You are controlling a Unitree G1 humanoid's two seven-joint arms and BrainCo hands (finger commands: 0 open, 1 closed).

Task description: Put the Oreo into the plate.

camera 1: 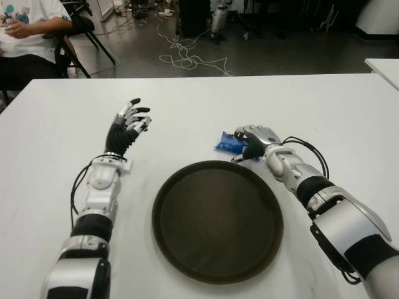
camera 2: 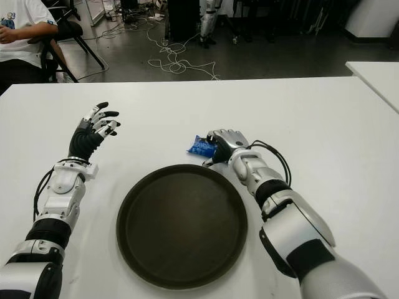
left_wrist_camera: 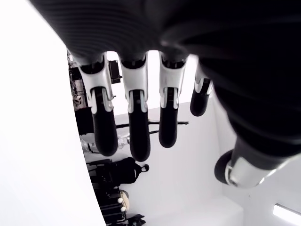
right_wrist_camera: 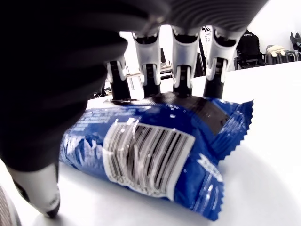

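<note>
Right wrist view, fingers (right_wrist_camera: 182, 70): four fingertips bear down on the top of the Oreo pack (right_wrist_camera: 155, 150); thumb lower, at the near side of the pack. Curled onto it.
Oreo pack: blue foil wrapper, crimped zigzag end seam, white barcode panel facing the camera, a dark patch under the fingertips. Lies flat on the white tabletop (camera 1: 324, 106).
Right hand (camera 1: 252, 140): over the pack, just beyond the far-right rim of the plate.
Plate (camera 1: 187, 261): round, dark, empty; pack sits outside it, close to the rim.
Left hand (camera 1: 129, 124): raised left of the plate, fingers apart, holding nothing.
Background: seated person (camera 1: 28, 31) at far left; cables (camera 1: 187, 59) on floor.
</note>
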